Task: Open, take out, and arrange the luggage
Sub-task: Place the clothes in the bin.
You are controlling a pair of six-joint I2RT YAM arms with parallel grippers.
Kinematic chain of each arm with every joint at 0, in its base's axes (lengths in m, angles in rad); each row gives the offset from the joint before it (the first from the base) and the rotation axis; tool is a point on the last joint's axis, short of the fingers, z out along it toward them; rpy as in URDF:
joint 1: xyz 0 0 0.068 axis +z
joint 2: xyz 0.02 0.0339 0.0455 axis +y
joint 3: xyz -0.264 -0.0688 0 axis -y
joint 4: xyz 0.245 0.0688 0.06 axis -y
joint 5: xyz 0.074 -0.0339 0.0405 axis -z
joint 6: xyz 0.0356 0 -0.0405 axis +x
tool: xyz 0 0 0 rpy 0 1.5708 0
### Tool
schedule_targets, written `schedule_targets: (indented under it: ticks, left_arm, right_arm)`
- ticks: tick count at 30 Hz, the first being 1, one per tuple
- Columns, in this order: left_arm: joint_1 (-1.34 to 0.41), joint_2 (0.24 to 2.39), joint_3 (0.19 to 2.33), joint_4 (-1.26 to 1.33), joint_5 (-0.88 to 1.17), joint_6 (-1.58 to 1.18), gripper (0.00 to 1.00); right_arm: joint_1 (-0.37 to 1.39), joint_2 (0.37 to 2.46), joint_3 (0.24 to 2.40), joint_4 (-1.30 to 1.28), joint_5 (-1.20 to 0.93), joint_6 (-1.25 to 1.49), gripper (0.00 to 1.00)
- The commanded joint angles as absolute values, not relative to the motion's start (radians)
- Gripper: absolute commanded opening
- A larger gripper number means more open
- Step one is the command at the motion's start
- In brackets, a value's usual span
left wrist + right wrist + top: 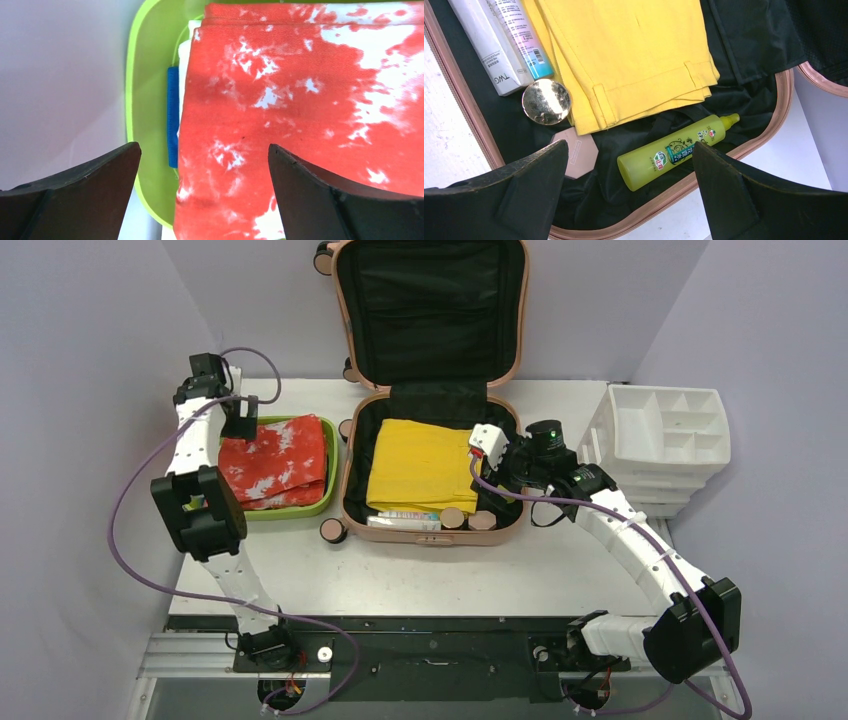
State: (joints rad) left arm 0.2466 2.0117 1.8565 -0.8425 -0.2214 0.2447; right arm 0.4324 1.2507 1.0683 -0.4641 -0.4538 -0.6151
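The salmon-pink luggage (346,480) lies open at the back middle of the table, its black-lined lid standing upright. In it lie a folded yellow garment (420,465), white tubes (405,518) and one round jar (453,517). My right gripper (490,455) hovers open over its right side. Below its fingers are a yellow-green bottle (674,152), a pink hexagonal case (581,155) and the luggage rim (664,202). My left gripper (238,418) is open above a red-and-white cloth (300,100), holding nothing.
The cloth lies folded in a lime-green tub (300,508) left of the luggage, with a blue strip (173,115) and something white under it. A white drawer organizer (665,435) stands at the back right. Purple walls close in both sides.
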Motion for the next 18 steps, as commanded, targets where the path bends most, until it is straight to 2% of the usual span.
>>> schedule_targets:
  ticks: [1, 6, 10, 11, 15, 18]
  left_arm:
    - [0.230, 1.833, 1.792, -0.715, -0.192, 0.206, 0.96]
    - [0.153, 1.712, 1.659, -0.735, -0.124, 0.285, 0.98]
    - [0.151, 1.683, 1.570, -0.785, -0.124, 0.299, 0.76]
    - [0.162, 1.680, 1.540, -0.787, -0.126, 0.301, 0.66]
    - [0.225, 1.674, 1.473, -0.782, -0.127, 0.314, 0.51]
    - [0.276, 1.678, 1.437, -0.768, -0.136, 0.328, 0.44]
  right_arm:
    - [0.426, 1.219, 1.065, -0.426, -0.483, -0.609, 0.90]
    - [0.425, 1.215, 1.064, -0.428, -0.482, -0.610, 0.90]
    - [0.425, 1.212, 1.060, -0.426, -0.486, -0.611, 0.90]
    - [0.425, 1.212, 1.060, -0.426, -0.485, -0.612, 0.90]
    - [0.425, 1.214, 1.060, -0.427, -0.494, -0.612, 0.90]
    - [0.425, 1.213, 1.059, -0.428, -0.496, -0.612, 0.90]
